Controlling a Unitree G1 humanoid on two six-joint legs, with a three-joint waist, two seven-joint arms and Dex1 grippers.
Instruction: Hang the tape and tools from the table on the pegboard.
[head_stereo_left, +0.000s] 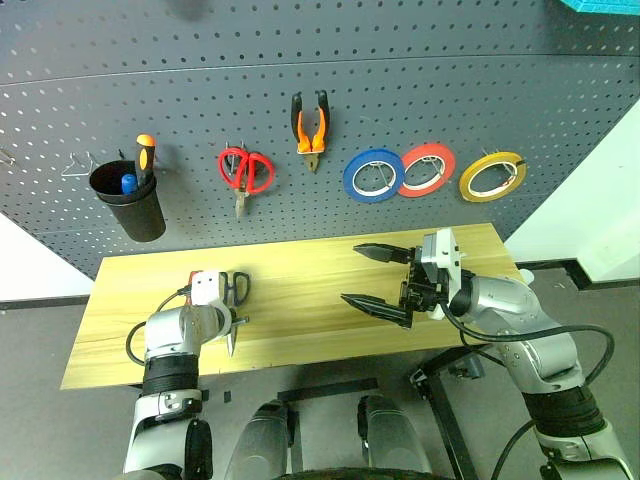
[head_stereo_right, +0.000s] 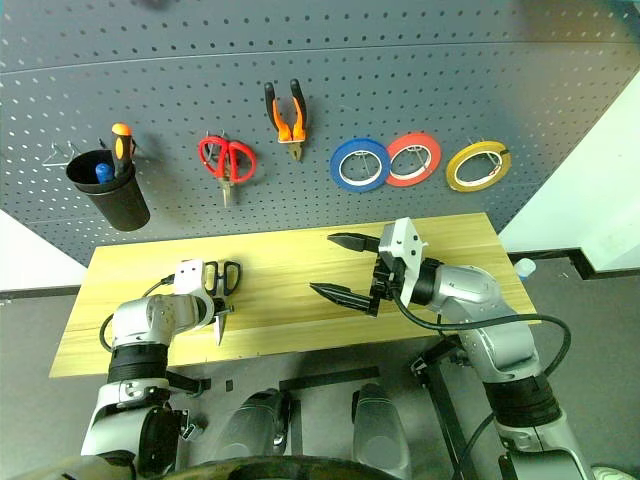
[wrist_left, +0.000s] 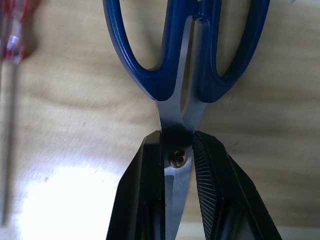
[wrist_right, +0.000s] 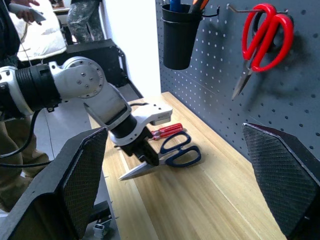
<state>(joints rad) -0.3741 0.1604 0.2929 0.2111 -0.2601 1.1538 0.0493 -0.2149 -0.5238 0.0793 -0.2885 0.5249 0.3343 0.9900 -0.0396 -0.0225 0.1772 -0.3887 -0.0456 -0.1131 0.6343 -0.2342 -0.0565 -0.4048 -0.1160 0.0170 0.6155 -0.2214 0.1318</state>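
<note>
Scissors are being pinched at the pivot by the left fingers on the counter, awaiting lifting toward the pegboard, while the right fingers are spreading empty.

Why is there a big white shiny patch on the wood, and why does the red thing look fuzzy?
In the left wrist view, light glares off the table, washing out the grain. The screwdriver at the edge is out of focus, while the scissors near the left pincer look sharper.

head pair: high, down onto table | wrists: close, share scissors
</note>
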